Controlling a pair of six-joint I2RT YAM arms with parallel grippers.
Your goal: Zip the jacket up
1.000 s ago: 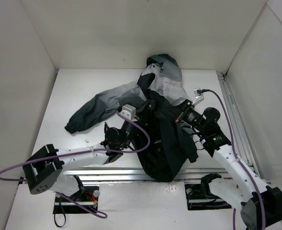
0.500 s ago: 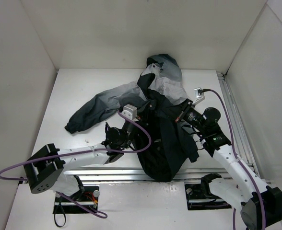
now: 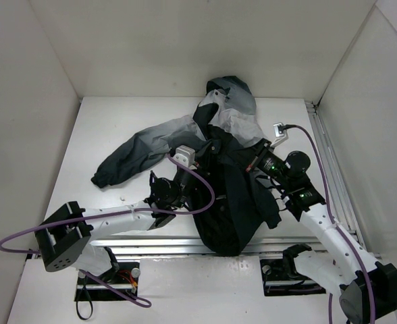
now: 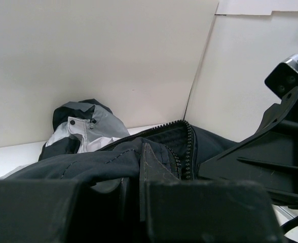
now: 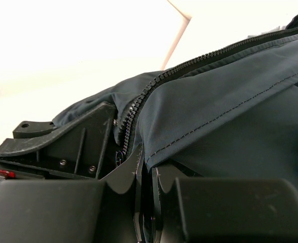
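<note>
The jacket [image 3: 229, 202] lies on the tabletop [image 3: 131, 115] mid-frame, hood toward the top, one sleeve stretching left. The left arm [image 3: 111, 216] meets it from lower left, the right arm [image 3: 327, 226] from lower right.

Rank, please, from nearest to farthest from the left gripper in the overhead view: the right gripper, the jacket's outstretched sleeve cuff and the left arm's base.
Measured from the left gripper:
1. right gripper: close by, on its right.
2. sleeve cuff: well out to its left.
3. left arm's base: bottom-left corner of the view, clearly farthest.
</note>
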